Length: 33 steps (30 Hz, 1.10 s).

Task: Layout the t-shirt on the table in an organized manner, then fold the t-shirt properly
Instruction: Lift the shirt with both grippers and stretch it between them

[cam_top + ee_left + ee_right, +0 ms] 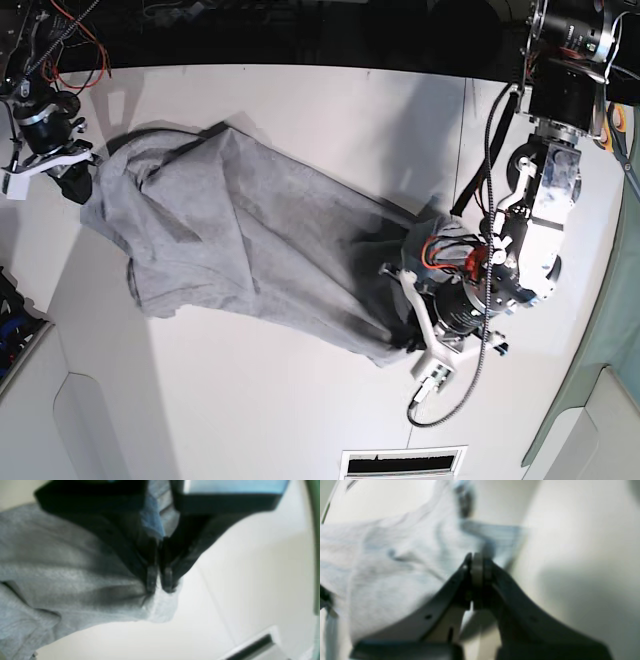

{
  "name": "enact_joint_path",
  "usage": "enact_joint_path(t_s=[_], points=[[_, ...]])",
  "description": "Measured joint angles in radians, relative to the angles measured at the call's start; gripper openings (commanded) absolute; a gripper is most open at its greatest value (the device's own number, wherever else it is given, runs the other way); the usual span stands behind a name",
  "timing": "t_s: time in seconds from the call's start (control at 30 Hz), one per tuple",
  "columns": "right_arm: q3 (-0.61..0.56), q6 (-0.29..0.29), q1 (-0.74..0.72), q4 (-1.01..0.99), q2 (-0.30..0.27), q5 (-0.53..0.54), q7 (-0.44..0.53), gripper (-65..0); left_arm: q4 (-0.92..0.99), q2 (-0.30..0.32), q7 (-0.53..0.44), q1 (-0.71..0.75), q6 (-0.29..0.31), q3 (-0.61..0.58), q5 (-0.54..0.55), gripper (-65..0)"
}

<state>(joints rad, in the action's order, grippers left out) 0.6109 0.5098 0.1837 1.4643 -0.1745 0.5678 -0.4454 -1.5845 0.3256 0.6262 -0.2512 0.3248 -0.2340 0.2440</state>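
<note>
The grey t-shirt [250, 250] lies crumpled and stretched diagonally across the white table [300, 110], blank side up. My left gripper [160, 582] is shut on a bunched end of the t-shirt [62, 575]; in the base view that gripper [408, 335] sits at the shirt's lower right end. My right gripper [478, 563] is shut, with a thin strip of the t-shirt [395, 562] pinched between its tips. In the base view the right gripper [78, 182] is at the shirt's far left corner. Both wrist views are blurred.
A vent slot [403, 464] sits at the table's front edge. Red and black cables [60, 40] hang at the back left. A green cloth [600, 330] borders the right side. A thin seam [468, 140] runs across the table by the left arm.
</note>
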Motion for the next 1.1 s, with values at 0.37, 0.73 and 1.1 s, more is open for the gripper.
enact_joint_path(t_s=[0.37, 0.73, 1.1], points=[[0.098, 0.03, 0.116, 0.067, -0.05, 0.087, -0.021, -65.0, 0.0, 0.056, 0.054, -0.113, -0.003, 0.0, 0.067, -65.0], [-0.142, -0.047, -0.053, -0.116, -0.024, 0.011, -0.008, -33.6, 0.0, 0.054, 0.074, -0.101, -0.003, -0.001, 0.09, -65.0], [-0.234, -0.034, -0.156, -0.238, 0.16, -0.008, 0.024, -33.6, 0.0, 0.054, 0.1, -0.1, -0.003, -0.001, 0.09, -65.0]])
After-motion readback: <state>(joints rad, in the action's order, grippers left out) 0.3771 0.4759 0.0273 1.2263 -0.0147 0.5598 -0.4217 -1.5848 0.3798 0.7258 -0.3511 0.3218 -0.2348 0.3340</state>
